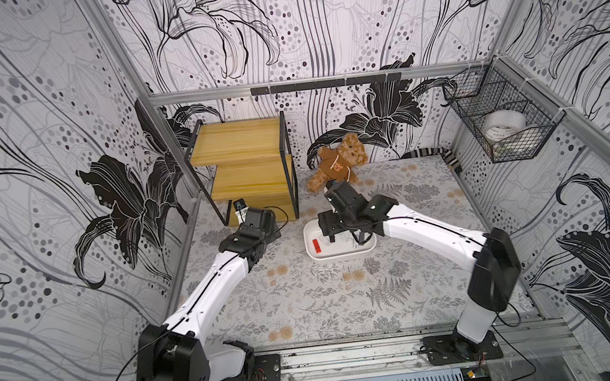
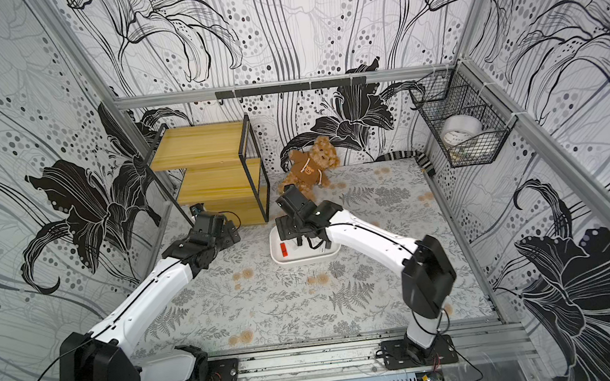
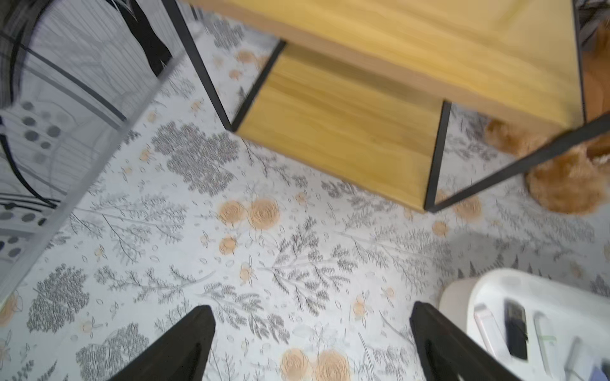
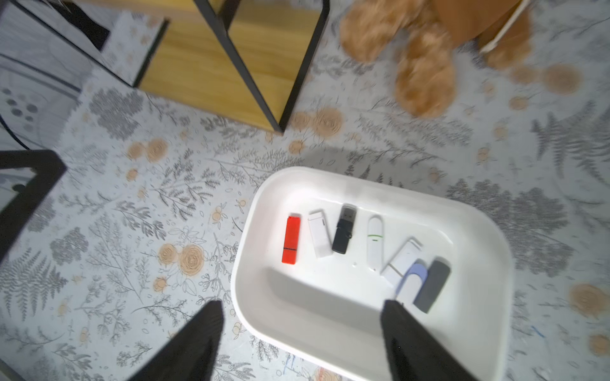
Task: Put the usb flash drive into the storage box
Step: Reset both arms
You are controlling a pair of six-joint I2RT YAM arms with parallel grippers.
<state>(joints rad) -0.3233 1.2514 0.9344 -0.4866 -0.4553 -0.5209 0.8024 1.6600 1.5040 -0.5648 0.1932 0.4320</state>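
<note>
The storage box [image 4: 363, 179], a shallow white tub, sits on the floral mat and shows in both top views [image 1: 341, 253] [image 2: 305, 260]. Several usb flash drives lie inside it: a red one [image 4: 291, 239] [image 1: 316, 245], a white one [image 4: 320, 237], a black one [image 4: 344, 231], a white one with a green band [image 4: 375, 242], and others. My right gripper [image 4: 302, 305] [image 1: 345, 238] hangs open over the box's near rim, holding nothing. My left gripper [image 3: 312, 308] [image 2: 232, 232] is open over bare mat, with the box [image 3: 488, 283] beside it.
A wooden shelf with a black metal frame [image 1: 247, 166] stands at the back left, close to the left arm. A brown teddy bear [image 1: 339, 161] leans on the back wall behind the box. A black wire basket [image 1: 501, 120] holding a tape roll hangs on the right wall.
</note>
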